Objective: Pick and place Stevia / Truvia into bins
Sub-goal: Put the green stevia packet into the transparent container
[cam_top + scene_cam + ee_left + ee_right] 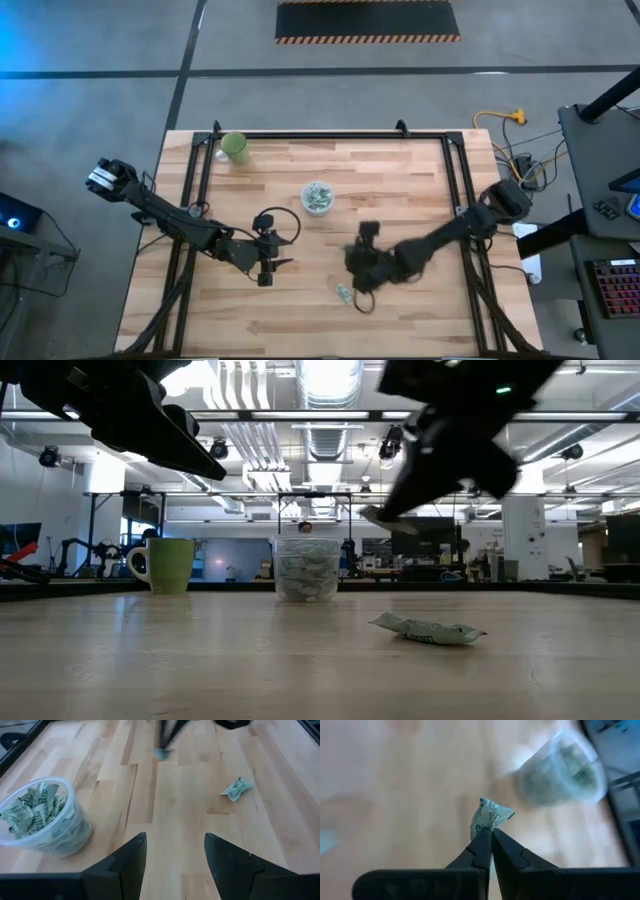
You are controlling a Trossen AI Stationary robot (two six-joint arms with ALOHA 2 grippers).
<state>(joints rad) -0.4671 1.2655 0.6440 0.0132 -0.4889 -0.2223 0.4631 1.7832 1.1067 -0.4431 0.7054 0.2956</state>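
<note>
High view: right gripper (362, 238) is near mid-table, between the clear cup (318, 197) and a loose packet (344, 293) lying toward the near edge. The grip itself is too dark to read from up here. Left gripper (268, 262) waits left of centre, well apart from both. A green mug (235, 147) stands at the far left corner of the table (400, 320).

Low view: clear cup (306, 568) sits upright on the table, about full of packets. The loose packet (428, 630) lies flat and crumpled in front, to one side. The right arm hangs above it with something small at its tip, probably the pinched packet.

Left wrist view: the left gripper's fingers (125, 862) are partly open with nothing between. Cup (42, 817) and loose packet (236, 788) both show, well apart.

Right wrist view: jaws pressed together on one packet (489, 817), caught by its lower edge, the rest sticking out past the tips, lifted off the table. The cup (559, 770) is ahead, blurred.

Handling: the packets look light, thin and floppy, and crease easily. An edge pinch should hold, but the free end will flap. For the one on the table, I'd take a raised crumpled corner or the short edge, since a flat face gives little to grab.
</note>
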